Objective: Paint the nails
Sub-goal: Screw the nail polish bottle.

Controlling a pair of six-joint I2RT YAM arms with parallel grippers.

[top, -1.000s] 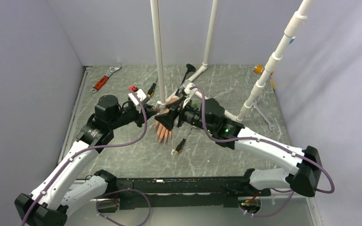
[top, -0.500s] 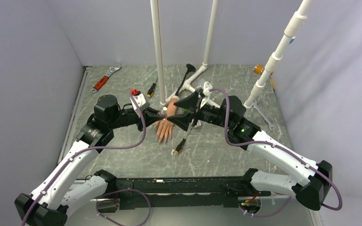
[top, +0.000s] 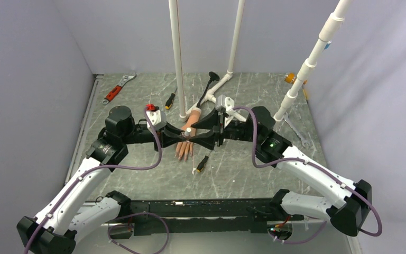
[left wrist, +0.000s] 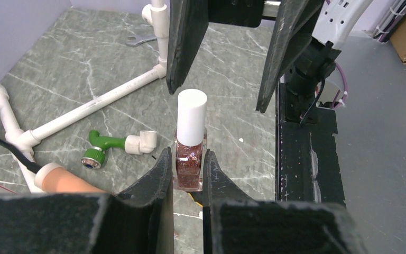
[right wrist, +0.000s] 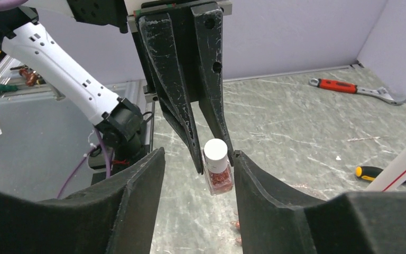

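Observation:
A small bottle of red glitter polish with a white cap stands upright in my left gripper, which is shut on its glass body. It hangs above the peach mannequin hand, whose nails point toward the near edge. My right gripper faces the left one, open, with its fingers on either side of the cap. One finger is close to the cap and the other stands well off it. In the top view the two grippers meet at the bottle.
White PVC pipes rise just behind the hand, with a green pipe fitting on the floor. A red-handled wrench lies at the back left and a screwdriver near the fingers. A steel wrench lies to the right.
My right gripper pulled back to the right off the hand and its jaws narrowed. My left gripper carried the bottle rightward over the hand, in between the right fingers.

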